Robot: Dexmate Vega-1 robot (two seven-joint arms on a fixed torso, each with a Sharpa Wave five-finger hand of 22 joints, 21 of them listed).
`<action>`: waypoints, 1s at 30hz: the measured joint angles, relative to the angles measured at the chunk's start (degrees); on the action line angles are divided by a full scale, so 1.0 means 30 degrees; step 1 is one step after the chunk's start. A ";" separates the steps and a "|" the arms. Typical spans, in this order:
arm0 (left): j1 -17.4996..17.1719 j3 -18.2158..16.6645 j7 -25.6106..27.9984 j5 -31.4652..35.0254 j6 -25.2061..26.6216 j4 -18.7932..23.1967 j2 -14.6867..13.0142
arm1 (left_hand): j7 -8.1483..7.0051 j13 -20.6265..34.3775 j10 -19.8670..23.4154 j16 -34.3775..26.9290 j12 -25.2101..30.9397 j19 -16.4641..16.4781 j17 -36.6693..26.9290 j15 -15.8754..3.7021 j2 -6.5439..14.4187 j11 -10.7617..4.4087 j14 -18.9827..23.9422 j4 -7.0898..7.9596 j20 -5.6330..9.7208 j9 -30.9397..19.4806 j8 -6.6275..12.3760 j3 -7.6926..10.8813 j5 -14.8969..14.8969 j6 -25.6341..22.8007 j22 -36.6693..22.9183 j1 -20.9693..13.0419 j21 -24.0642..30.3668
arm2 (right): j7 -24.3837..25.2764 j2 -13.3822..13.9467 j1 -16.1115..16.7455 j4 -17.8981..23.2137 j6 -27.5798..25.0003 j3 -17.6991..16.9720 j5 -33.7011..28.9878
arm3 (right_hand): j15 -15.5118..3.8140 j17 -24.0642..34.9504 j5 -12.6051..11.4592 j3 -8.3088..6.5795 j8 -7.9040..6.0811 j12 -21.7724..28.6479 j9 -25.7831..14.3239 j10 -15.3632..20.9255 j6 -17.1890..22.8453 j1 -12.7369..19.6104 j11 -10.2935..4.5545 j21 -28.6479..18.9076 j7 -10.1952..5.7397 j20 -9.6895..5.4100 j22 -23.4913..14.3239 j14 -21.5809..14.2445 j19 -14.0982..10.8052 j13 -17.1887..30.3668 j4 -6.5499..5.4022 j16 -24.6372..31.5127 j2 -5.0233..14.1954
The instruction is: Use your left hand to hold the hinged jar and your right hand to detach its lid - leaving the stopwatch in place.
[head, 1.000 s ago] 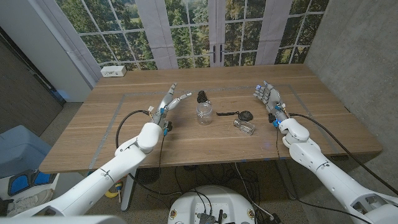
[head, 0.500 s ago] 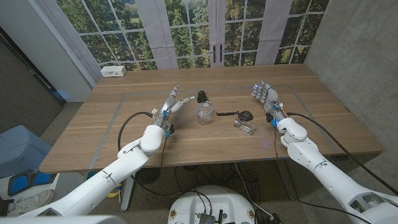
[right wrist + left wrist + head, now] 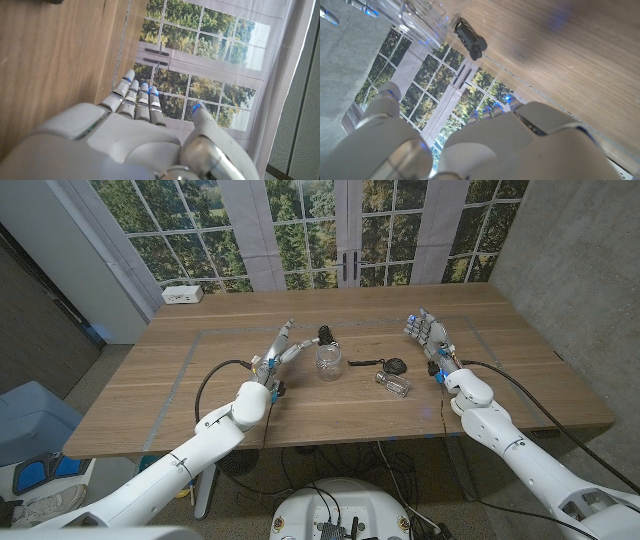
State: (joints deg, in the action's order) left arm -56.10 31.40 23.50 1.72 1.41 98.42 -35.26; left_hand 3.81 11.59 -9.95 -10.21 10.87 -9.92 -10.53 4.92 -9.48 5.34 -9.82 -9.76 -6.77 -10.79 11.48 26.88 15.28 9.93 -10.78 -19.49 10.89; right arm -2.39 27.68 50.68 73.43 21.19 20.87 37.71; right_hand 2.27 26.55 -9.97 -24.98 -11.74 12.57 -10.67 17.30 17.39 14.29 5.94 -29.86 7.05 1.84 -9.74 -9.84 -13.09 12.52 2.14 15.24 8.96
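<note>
Head view: the hinged jar (image 3: 327,360), clear glass, stands upright just above the middle of the frame on the wooden tabletop (image 3: 150,395). The left hand (image 3: 279,347) is just left of the jar, its fingers spread and reaching toward it; whether they touch the glass I cannot tell, and the hand holds nothing. A small black object (image 3: 324,335) lies just above the jar. To the right of the jar sits the black stopwatch (image 3: 396,365) with its cord trailing left, and a small clear jar (image 3: 393,384) lies on its side just below it. The right hand (image 3: 427,335) is in the upper right of the frame, well apart from the jar, fingers extended and apart, empty. A white box (image 3: 183,294) rests at the tabletop's upper left corner.

In the left wrist view the glass jar (image 3: 415,15) and the black object (image 3: 470,38) show in the upper left of the frame, past the hand's back (image 3: 485,145).
</note>
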 measured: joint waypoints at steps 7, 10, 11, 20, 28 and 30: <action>0.0088 0.0261 -0.0218 0.0139 0.0179 0.0112 0.0036 | 0.0032 0.0000 0.0000 0.0000 0.0000 0.0002 0.0001 -0.0001 -0.0076 -0.0001 0.0000 0.0078 0.0002 0.0000 0.0000 -0.0077 0.0149 0.0033 0.0000 -0.0076 0.0000 | -0.0050 0.0005 0.0097 0.0000 0.0113 -0.0062 0.0059 | -0.0001 0.0001 0.0000 0.0000 0.0000 0.0000 -0.0001 0.0000 0.0000 -0.0011 0.0000 0.0071 0.0000 0.0000 0.0000 0.0001 0.0001 0.0002 0.0000 0.0000 0.0012; 0.0116 0.0409 -0.0351 0.0244 0.0339 0.0190 0.0049 | 0.0031 0.0000 0.0001 0.0000 0.0000 0.0002 0.0001 -0.0001 -0.0121 -0.0001 0.0000 0.0022 0.0003 0.0000 0.0000 -0.0133 0.0149 0.0033 0.0001 -0.0179 0.0000 | -0.0078 0.0036 0.0195 0.0018 0.0167 -0.0103 0.0109 | -0.0001 -0.0085 0.0000 -0.0001 0.0000 0.0000 -0.0002 0.0000 0.0000 -0.0011 -0.0001 0.0071 0.0000 0.0000 0.0000 0.0001 0.0001 0.0002 -0.0001 0.0000 0.0012; 0.0136 0.0493 -0.0371 0.0282 0.0372 0.0236 0.0056 | 0.0031 0.0000 0.0001 0.0000 0.0000 0.0002 0.0001 -0.0001 -0.0053 -0.0001 0.0000 0.0000 0.0003 0.0000 0.0000 -0.0155 0.0148 0.0033 0.0000 -0.0250 0.0000 | -0.0099 0.0044 0.0213 0.0030 0.0194 -0.0115 0.0138 | -0.0001 -0.0090 0.0000 0.0000 0.0000 0.0000 -0.0001 0.0000 0.0000 -0.0011 0.0000 0.0071 0.0000 -0.0001 0.0000 0.0001 0.0001 0.0002 -0.0001 0.0001 0.0012; 0.0113 0.0870 -0.0252 0.0923 0.0992 0.0679 0.0169 | 0.0030 -0.0001 0.0001 -0.0125 0.0221 0.0003 0.0001 0.0012 0.0056 -0.0002 -0.0002 0.0062 0.0005 0.0001 0.0115 -0.0219 0.0280 0.0032 0.0000 -0.0558 0.0167 | -0.0265 0.0190 0.0511 0.0195 0.0374 -0.0290 0.0327 | -0.0001 -0.0089 0.0000 -0.0083 0.0000 0.0000 -0.0003 0.0000 0.0103 -0.0010 0.0000 0.0138 0.0104 0.0071 0.0001 0.0001 -0.0070 0.0003 0.0081 0.0001 0.0012; -0.0187 0.1120 0.0238 0.1372 0.1579 0.1149 0.0442 | 0.0370 -0.0002 0.0000 -0.0443 0.0501 0.0038 0.0046 0.0888 0.0210 0.0275 -0.0001 0.0083 -0.0169 0.0002 0.0587 -0.0344 0.0285 -0.0035 0.0001 -0.1368 0.0544 | -0.0472 0.0310 0.0719 0.0280 0.0479 -0.0428 0.0554 | -0.0001 -0.0088 0.0000 -0.0003 0.0000 0.0000 -0.0004 -0.0001 0.0104 -0.0010 -0.0001 0.0163 0.0104 0.0070 0.0001 0.0001 -0.0070 0.0004 0.0160 0.0001 0.0011; -0.0297 0.1202 0.0624 0.1654 0.2092 0.1320 0.0578 | 0.0372 -0.0002 0.0000 -0.0443 0.0501 0.0037 0.0045 0.0888 0.0298 0.0275 -0.0002 0.0083 -0.0169 0.0001 0.0588 -0.0344 0.0284 -0.0038 0.0001 -0.1457 0.0544 | -0.0547 0.0397 0.0821 0.0296 0.0517 -0.0517 0.0617 | -0.0001 -0.0088 0.0000 -0.0003 0.0000 0.0000 -0.0004 -0.0001 0.0103 -0.0010 0.0000 0.0209 0.0103 0.0070 0.0001 0.0002 -0.0070 0.0005 0.0160 0.0001 0.0011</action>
State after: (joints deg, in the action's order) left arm -56.99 35.01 25.37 6.69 7.69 102.38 -33.53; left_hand 4.93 11.59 -9.95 -11.53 12.38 -9.81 -10.39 7.58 -8.58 6.17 -9.82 -9.51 -7.28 -10.79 13.25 25.85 16.14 9.82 -10.78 -23.86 12.52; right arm -4.03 28.87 53.15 74.32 22.74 19.32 39.55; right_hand 2.26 26.29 -9.97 -24.99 -11.74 12.57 -10.68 17.29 17.70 14.26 5.93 -29.23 7.36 2.05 -9.74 -9.84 -13.30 12.53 2.62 15.24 8.99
